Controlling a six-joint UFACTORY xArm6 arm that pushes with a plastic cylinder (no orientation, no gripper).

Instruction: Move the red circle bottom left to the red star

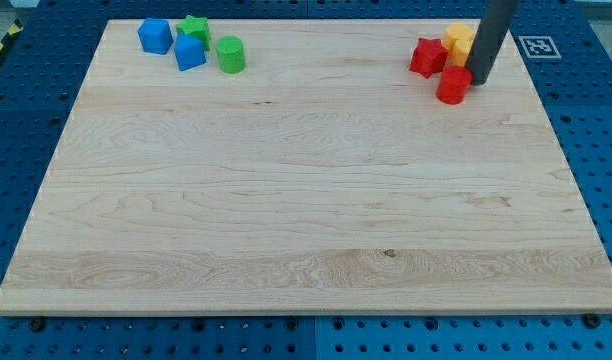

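The red circle point(452, 85) stands near the view's top right, just below and right of the red star point(427, 56); the two are close and look nearly touching. My tip point(480, 81) rests right beside the red circle, on its right side. The dark rod rises from there out of the view's top. A yellow block point(459, 42) sits right of the red star and is partly hidden by the rod.
At the view's top left stands a cluster: a blue block point(154, 36), a second blue block point(189, 52), a green star point(195, 27) and a green circle point(230, 54). The wooden board point(306, 200) lies on a blue perforated table.
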